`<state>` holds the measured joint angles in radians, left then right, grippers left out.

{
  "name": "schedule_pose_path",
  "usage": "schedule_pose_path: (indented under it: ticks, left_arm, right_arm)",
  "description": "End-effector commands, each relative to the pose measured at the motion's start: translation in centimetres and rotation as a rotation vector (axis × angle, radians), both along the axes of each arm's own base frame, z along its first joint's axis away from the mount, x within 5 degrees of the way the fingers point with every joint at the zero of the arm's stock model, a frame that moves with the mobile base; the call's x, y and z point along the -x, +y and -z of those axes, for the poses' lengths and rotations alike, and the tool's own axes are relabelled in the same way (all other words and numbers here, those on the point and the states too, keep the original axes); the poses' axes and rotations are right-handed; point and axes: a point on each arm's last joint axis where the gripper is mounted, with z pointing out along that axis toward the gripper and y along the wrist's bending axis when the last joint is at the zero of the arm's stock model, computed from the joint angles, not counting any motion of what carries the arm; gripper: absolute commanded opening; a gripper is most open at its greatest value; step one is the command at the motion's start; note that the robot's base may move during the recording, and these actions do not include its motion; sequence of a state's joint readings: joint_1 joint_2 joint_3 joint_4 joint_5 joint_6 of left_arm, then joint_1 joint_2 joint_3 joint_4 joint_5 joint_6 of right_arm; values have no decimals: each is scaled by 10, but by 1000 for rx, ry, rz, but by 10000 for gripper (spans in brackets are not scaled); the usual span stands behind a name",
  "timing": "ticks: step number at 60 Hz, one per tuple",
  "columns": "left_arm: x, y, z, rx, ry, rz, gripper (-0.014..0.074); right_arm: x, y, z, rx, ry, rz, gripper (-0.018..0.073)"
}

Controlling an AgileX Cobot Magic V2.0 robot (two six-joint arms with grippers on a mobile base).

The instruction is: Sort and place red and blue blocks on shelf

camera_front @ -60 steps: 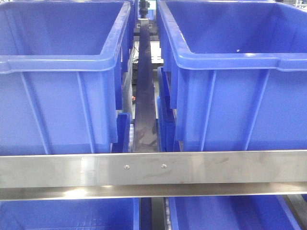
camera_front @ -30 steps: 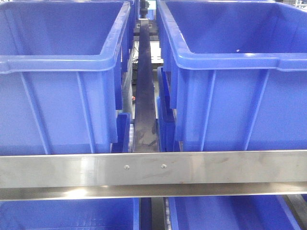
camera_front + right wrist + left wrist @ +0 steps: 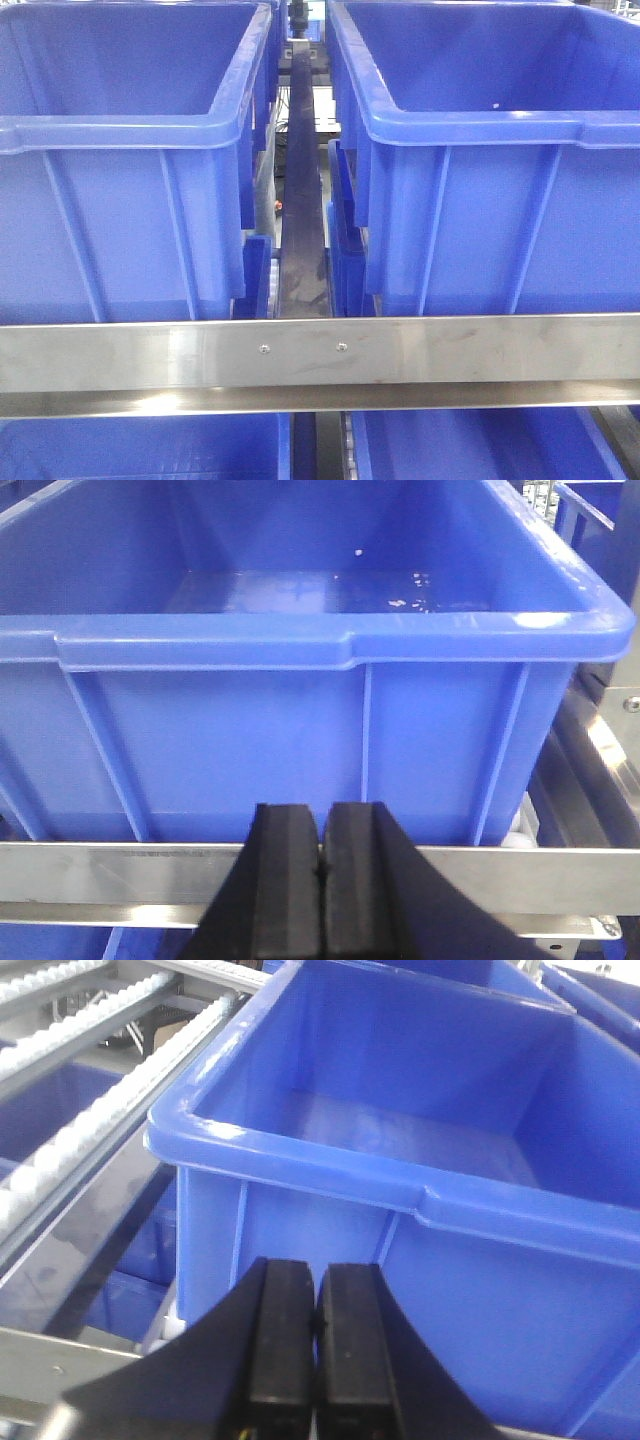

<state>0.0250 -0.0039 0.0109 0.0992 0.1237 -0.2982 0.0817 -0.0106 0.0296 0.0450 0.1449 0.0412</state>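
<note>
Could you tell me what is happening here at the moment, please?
Nothing is being handled right now. Both arms face a steel-framed shelf loaded with large dark-blue plastic bins. The left gripper and the right gripper are both shut with nothing between their black fingers, each hanging just in front of a bin's front wall. What shows of each bin's inside holds no block, and neither the red nor the blue block appears in any view, so no block is seen placed yet.

Front view: level, close, faces the shelf rail [image 3: 320, 352] and two blue bins | left wrist view: looks past its gripper [image 3: 316, 1360] into left bin [image 3: 400, 1140] | right wrist view: faces right bin [image 3: 300, 710] head-on, near | shared: bins, rail.
</note>
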Motion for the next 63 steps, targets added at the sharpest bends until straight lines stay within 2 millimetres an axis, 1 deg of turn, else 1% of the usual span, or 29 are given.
schedule_pose_path:
  ticks: [1,63]
  left_arm:
    - [0,-1,-1,-14,-78,11,136]
    - [0,-1,-1,-21,-74,8,136]
  right_arm:
    - [2,-1,-17,-4,-134,6,50]
    - [2,-1,-17,-4,-134,6,50]
